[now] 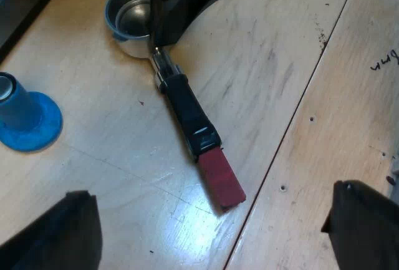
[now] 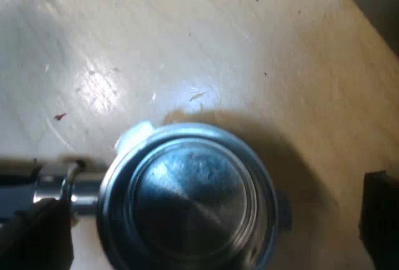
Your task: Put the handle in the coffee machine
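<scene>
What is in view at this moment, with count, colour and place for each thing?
holder: one, metal basket, black handle ending in red, lying flat on the table
tamper: one, blue, standing on the table, apart from the holder
table: one, pale wood, under everything
right hand: one, black, open, over the holder's basket
left hand: one, black, open, above the handle's red end

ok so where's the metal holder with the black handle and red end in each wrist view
Left wrist view: the metal holder with a black handle and red end lies whole on the pale wooden table, right gripper over its chrome neck, blue tamper nearby.
Right wrist view: its round basket from above, between the right gripper's open fingers.
Shared landmark: the chrome neck joining basket and handle.
</scene>
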### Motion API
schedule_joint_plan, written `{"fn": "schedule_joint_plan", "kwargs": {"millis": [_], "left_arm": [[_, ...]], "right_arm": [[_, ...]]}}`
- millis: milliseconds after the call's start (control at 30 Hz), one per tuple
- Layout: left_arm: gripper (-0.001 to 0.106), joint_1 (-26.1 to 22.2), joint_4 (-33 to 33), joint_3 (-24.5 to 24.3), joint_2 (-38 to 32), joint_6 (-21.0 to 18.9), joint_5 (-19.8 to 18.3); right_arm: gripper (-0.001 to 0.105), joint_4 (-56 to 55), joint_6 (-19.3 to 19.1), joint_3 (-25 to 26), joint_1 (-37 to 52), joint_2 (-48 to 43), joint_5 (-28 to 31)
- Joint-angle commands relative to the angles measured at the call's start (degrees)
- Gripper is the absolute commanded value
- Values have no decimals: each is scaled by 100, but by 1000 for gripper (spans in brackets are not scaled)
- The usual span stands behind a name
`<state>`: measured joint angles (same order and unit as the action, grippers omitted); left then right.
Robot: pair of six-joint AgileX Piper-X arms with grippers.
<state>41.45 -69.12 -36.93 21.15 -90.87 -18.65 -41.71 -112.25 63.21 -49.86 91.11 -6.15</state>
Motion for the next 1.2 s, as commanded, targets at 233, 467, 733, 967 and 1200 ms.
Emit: {"fn": "schedule_joint_plan", "kwargs": {"millis": [233,467,733,967,1200], "left_arm": [[76,34,-14,-44,-1,-50,-48],[76,34,-14,-44,-1,-50,-48],[76,34,-14,-44,-1,-50,-48],[76,34,-14,-44,-1,-50,-48],[76,34,-14,-44,-1,-50,-48]], "right_arm": [[94,69,-98,48,33,312,-208],[91,78,-98,48,33,479,-208],[51,27,-4,48,33,554,-169],[0,-416,63,182,33,523,-141],[0,-706,349,209,33,171,-139]]}}
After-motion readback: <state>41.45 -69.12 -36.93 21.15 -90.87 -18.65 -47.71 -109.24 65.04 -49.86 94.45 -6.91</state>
